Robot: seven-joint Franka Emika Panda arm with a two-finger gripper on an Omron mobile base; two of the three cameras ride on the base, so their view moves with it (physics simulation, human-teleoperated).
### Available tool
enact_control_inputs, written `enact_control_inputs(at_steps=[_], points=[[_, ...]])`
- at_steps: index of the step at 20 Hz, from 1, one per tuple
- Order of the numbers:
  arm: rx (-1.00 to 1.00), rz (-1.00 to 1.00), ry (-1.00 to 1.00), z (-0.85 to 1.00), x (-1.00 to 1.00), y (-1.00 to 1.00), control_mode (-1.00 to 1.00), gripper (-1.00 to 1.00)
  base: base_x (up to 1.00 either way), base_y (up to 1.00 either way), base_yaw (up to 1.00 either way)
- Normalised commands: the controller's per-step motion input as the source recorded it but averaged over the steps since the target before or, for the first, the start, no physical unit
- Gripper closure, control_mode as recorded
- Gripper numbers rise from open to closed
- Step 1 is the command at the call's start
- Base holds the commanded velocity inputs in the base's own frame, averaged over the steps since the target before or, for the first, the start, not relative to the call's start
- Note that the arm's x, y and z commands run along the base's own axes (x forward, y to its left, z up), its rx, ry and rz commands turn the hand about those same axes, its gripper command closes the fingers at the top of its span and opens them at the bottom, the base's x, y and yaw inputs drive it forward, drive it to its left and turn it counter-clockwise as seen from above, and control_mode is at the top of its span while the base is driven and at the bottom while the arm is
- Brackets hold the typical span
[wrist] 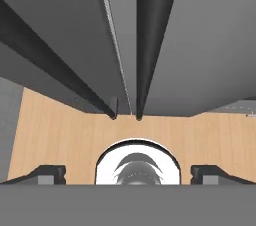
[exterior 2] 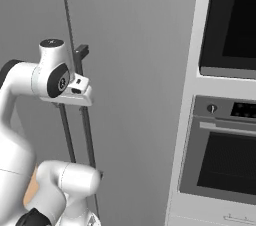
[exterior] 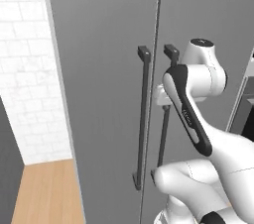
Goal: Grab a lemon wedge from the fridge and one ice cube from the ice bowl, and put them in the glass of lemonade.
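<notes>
Two closed grey doors of the fridge (exterior: pixel 104 69) face the left base view, its two dark bar handles (exterior: pixel 143 119) flanking the seam, white brick wall (exterior: pixel 25 69) at left; right base view adds the black oven stack (exterior 2: pixel 225 120) beside it; hand view looks down the handles to wooden floor (wrist: pixel 60 135), gripper (wrist: pixel 128 174) fingers spread wide, holding nothing.
</notes>
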Motion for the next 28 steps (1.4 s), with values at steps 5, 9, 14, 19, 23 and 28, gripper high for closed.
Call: enact_control_inputs(at_steps=[5,9,14,19,23,28], points=[[0.0,0.0,0.0,0.0,0.0,0.0,1.0,-1.0,-0.17,0.47,0.0],[0.0,0.0,0.0,0.0,0.0,0.0,1.0,-1.0,-0.38,0.35,-0.01],[0.0,0.0,0.0,0.0,0.0,0.0,1.0,-1.0,-0.62,-0.03,-0.12],[0.0,0.0,0.0,0.0,0.0,0.0,1.0,-1.0,-0.44,-0.04,-0.18],[0.0,0.0,0.0,0.0,0.0,0.0,1.0,-1.0,-0.59,-0.02,-0.12],[0.0,0.0,0.0,0.0,0.0,0.0,1.0,-1.0,-0.53,-0.25,0.01]])
